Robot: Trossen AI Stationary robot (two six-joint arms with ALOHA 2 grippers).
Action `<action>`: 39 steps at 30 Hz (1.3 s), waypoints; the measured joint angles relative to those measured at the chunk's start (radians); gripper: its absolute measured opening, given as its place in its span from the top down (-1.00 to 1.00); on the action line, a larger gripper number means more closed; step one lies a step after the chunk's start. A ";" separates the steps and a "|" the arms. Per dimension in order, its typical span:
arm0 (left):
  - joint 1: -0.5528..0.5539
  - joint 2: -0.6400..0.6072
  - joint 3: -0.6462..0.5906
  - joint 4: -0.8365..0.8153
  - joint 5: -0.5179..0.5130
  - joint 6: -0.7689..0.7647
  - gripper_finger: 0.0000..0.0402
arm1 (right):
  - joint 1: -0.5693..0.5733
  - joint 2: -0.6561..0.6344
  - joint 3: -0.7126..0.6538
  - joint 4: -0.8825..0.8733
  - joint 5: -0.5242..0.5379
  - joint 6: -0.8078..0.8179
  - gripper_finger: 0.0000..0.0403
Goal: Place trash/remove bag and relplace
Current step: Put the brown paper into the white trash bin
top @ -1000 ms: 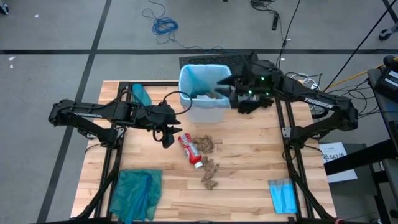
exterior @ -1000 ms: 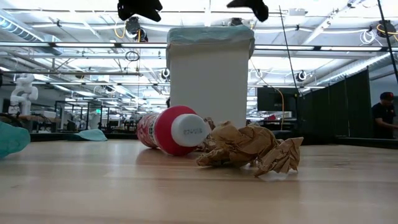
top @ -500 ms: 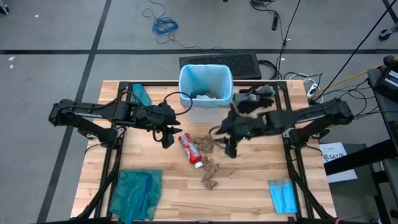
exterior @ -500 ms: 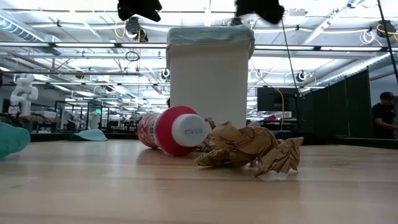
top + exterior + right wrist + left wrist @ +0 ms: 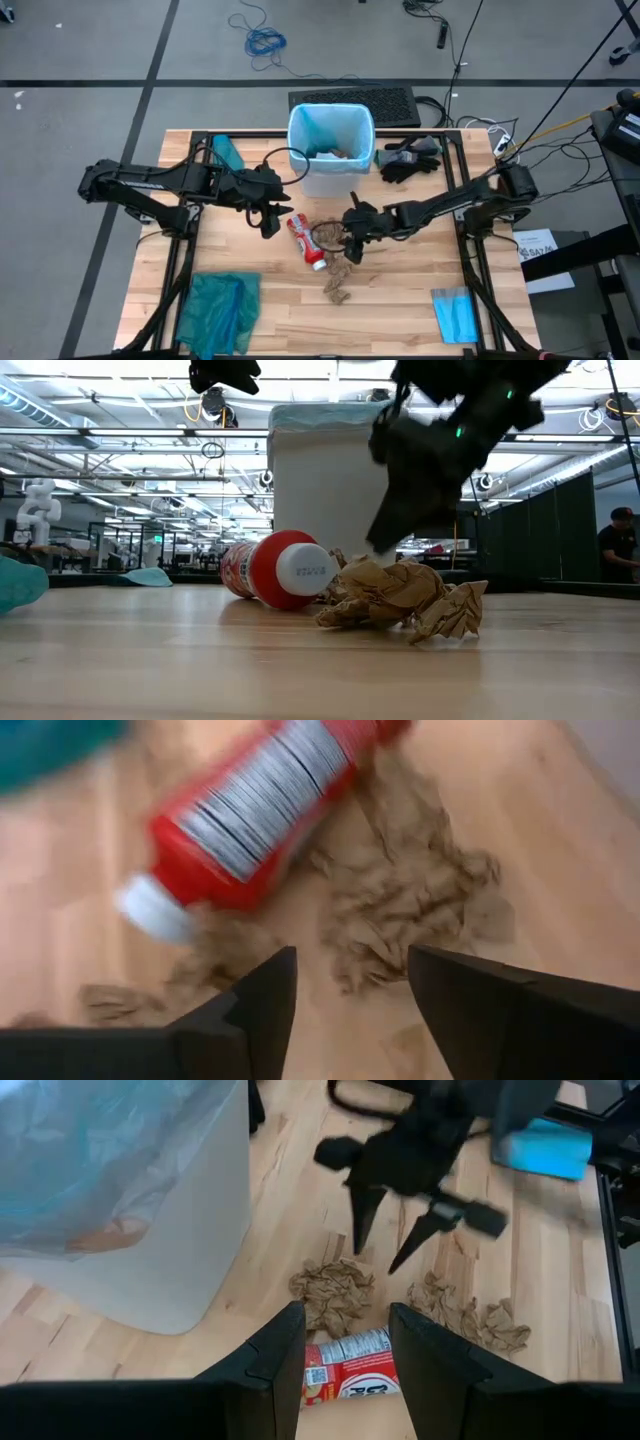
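Reaching down w/ the right gripper, fingers parted, you're just above the crumpled brown paper beside the red-and-white bottle, mid-table. Centre the scrap between both fingers before closing, and keep clear of the bottle so it doesn't roll. Another paper wad lies nearer the front edge; take it after. The bin w/ its light-blue bag stands at the back and already holds some scraps. Left gripper hovers left of the bottle, fingers apart, empty. Bottle label shows a barcode and white lettering, probably unreadable from here.
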 joint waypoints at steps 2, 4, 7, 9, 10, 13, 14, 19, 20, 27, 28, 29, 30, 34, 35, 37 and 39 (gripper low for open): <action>0.000 0.000 0.000 0.000 0.000 0.000 0.30 | -0.014 0.041 0.000 0.008 -0.001 0.033 0.03; 0.000 0.000 0.000 0.000 0.000 0.000 0.30 | -0.028 0.085 0.000 0.019 0.001 0.059 0.01; 0.000 0.000 0.000 0.000 0.000 -0.001 0.30 | -0.041 0.147 -0.001 0.059 0.011 0.080 0.01; 0.000 0.000 0.000 0.001 0.000 0.000 0.30 | -0.044 0.172 0.001 0.094 0.018 0.116 0.08; 0.000 0.000 0.000 0.000 0.000 -0.001 0.30 | -0.043 0.178 0.002 0.105 0.024 0.135 0.15; 0.000 0.000 0.000 0.000 0.000 -0.001 0.30 | -0.038 0.172 0.002 0.111 0.024 0.160 0.53; 0.000 0.000 0.000 -0.001 0.000 -0.001 0.30 | -0.034 0.163 0.001 0.111 0.010 0.157 0.72; 0.000 0.000 0.000 -0.003 0.000 0.005 0.30 | -0.012 0.044 0.003 0.092 -0.010 0.135 0.95; 0.000 0.000 0.000 -0.003 0.000 0.006 0.30 | -0.010 0.014 0.003 0.084 0.000 0.135 0.97; 0.000 0.000 0.000 -0.003 -0.006 0.024 0.30 | -0.006 -0.214 0.003 0.064 0.031 0.112 0.99; 0.000 0.000 0.000 -0.002 -0.006 0.024 0.30 | -0.007 -0.245 0.003 0.059 0.043 0.108 1.00; 0.000 0.000 0.000 -0.003 -0.006 0.025 0.30 | -0.006 -0.277 0.003 0.059 0.054 0.105 1.00; 0.000 0.000 0.000 -0.003 -0.006 0.025 0.30 | -0.005 -0.309 0.003 0.059 0.060 0.098 1.00; 0.000 0.000 0.000 -0.006 -0.007 0.025 0.30 | -0.005 -0.417 0.003 0.054 0.107 0.065 1.00; 0.001 0.000 0.000 -0.006 -0.007 0.025 0.30 | -0.006 -0.443 0.003 0.054 0.122 0.055 1.00; 0.001 0.000 0.000 -0.005 -0.008 0.026 0.30 | -0.006 -0.490 0.003 0.058 0.150 0.034 1.00; 0.001 0.000 0.000 -0.004 -0.008 0.029 0.30 | -0.010 -0.529 0.008 0.054 0.175 0.006 1.00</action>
